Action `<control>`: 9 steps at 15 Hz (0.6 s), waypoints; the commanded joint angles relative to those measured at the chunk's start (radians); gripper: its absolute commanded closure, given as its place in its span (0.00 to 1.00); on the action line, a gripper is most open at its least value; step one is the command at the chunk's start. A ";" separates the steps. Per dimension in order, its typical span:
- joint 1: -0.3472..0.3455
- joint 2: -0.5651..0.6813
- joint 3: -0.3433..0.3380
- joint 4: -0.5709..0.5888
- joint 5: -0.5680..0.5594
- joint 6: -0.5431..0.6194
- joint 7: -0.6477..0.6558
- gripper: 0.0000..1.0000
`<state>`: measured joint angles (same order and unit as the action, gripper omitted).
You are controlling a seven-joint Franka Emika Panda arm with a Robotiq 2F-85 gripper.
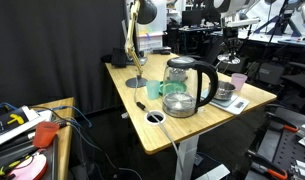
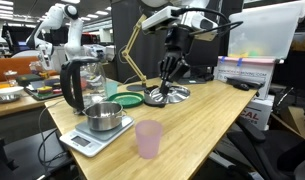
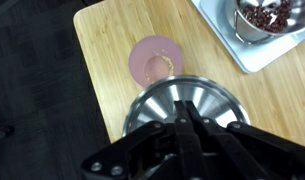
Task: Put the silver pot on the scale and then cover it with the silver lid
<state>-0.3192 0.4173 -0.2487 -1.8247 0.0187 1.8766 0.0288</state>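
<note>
Ext. view: silver pot [image 1: 224, 93] sat on scale [image 1: 235, 104], 3 o'clock of kettle [image 1: 185, 84]. Ext. view: tool [image 2: 168, 86] pinched silver lid [image 2: 168, 97], 2 o'clock of pot. Wrist view: tool squeezed tight over lid ctr; pink cup [image 3: 154, 62] at 11 o'clock, pot at 1.

silver pot [image 3: 264, 18] cropped, lid [image 3: 214, 100] partly behind claw [image 3: 183, 122]

From the silver lid [image 3: 182, 100] in the wrist view, you have the pink cup [image 3: 155, 62] close at eleven o'clock and the silver pot [image 3: 264, 18] on the scale [image 3: 224, 48] at two. Bare table [image 3: 199, 45] lies open between them, around twelve to one. In an exterior view the kettle [image 2: 77, 82] towers just beside the pot, at its ten o'clock.
</note>
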 commanded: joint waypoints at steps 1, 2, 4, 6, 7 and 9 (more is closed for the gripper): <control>0.044 -0.185 0.000 -0.232 -0.084 0.113 -0.032 0.99; 0.052 -0.224 0.003 -0.274 -0.088 0.117 -0.029 0.99; 0.049 -0.162 0.001 -0.196 -0.064 0.053 -0.006 0.96; 0.049 -0.159 0.000 -0.191 -0.064 0.053 -0.006 0.96; 0.046 -0.146 -0.002 -0.184 -0.064 0.053 -0.006 0.96; 0.046 -0.136 -0.002 -0.180 -0.064 0.053 -0.006 0.96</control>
<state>-0.2727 0.2803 -0.2513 -2.0068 -0.0454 1.9320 0.0232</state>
